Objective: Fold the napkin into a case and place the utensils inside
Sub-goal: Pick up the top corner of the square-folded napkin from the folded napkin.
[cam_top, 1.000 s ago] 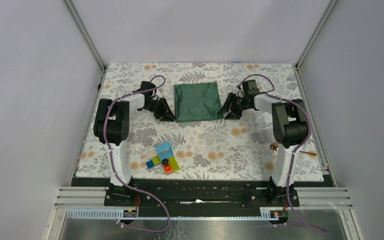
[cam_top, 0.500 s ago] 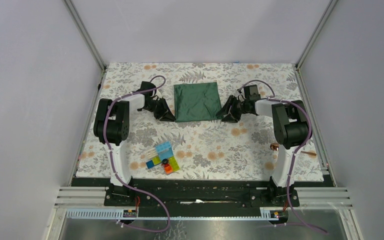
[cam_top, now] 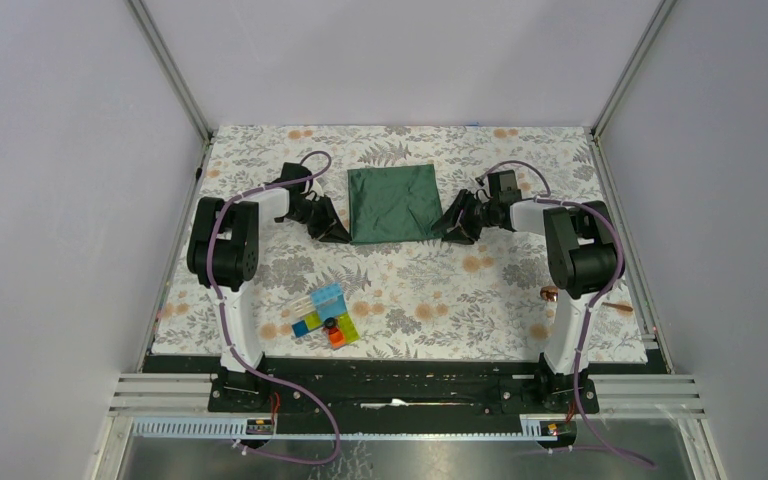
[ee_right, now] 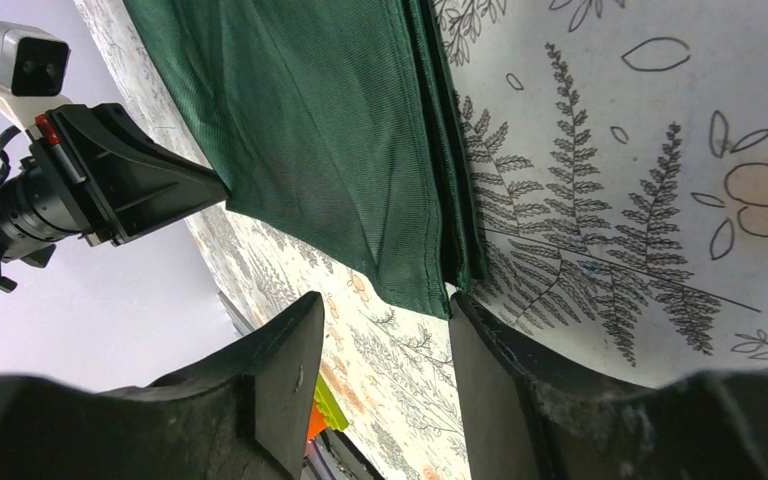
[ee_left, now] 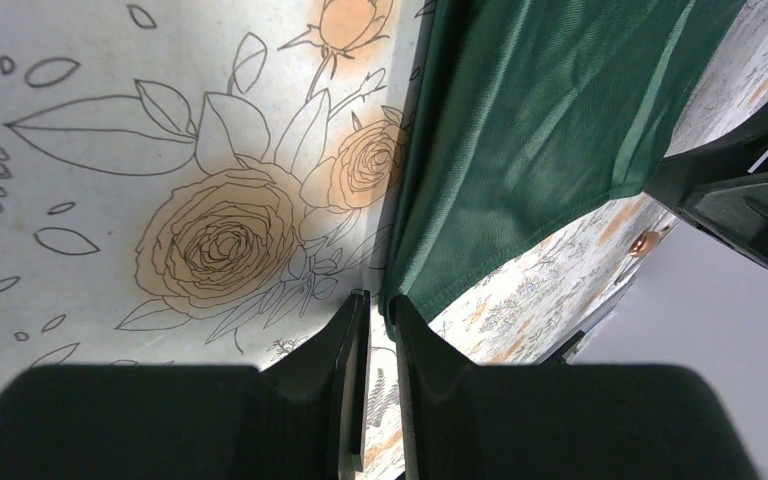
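Left gripper (ee_left: 380,300) nearly closed at the 7 o'clock corner of the napkin (cam_top: 393,203), hold on the cloth not determinable; right gripper (ee_right: 385,300) released, fingers astride the 5 o'clock corner.
Floral table cover (cam_top: 410,280) bears the green napkin, folded in layers, flat at 12 o'clock; coloured blocks (cam_top: 325,318) at 7 o'clock; copper spoon (cam_top: 549,293) at 4 o'clock, well apart from the napkin.

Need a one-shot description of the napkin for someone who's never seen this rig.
On the floral table cover, look at the far middle, between the left claw and right claw. The napkin lies flat there: a dark green, slightly shiny square, the only plain cloth, unlike the bright plastic blocks nearer the arm bases.
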{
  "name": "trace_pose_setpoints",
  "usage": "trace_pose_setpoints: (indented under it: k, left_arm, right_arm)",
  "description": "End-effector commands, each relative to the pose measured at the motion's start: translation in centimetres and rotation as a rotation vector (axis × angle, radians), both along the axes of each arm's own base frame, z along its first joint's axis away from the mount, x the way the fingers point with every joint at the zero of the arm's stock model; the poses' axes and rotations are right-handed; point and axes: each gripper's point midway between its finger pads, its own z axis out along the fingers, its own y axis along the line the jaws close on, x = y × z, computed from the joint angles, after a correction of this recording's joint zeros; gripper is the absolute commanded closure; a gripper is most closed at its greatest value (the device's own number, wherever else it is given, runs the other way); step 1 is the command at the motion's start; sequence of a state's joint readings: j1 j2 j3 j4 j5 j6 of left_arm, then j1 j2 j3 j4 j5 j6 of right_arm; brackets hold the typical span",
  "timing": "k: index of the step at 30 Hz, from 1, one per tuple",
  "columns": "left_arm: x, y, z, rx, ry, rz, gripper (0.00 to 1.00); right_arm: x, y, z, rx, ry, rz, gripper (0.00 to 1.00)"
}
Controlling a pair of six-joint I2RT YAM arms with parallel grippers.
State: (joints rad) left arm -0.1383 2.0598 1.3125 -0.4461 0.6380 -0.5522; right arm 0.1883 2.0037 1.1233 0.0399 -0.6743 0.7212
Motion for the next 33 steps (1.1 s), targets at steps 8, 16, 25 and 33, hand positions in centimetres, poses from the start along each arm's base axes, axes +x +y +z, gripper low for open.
trace_pose_setpoints:
  k: [8,16,25,33]
  left_arm:
    - [0.3,0.3,-0.4,0.016,-0.027,-0.006,0.81]
    - [0.2,0.2,-0.4,0.007,-0.023,-0.010,0.81]
    - [0.0,-0.4,-0.4,-0.002,-0.019,-0.022,0.82]
    - [0.1,-0.4,0.0,-0.002,-0.032,-0.025,0.82]
  right_arm:
    - [1.4,0.3,4.3,0.035,-0.104,-0.005,0.46]
    - [2.1,0.4,3.1,0.037,-0.090,-0.023,0.54]
    - [2.4,0.3,1.8,0.022,-0.071,-0.030,0.76]
    - [2.5,0.1,1.0,0.010,-0.061,-0.033,0.84]
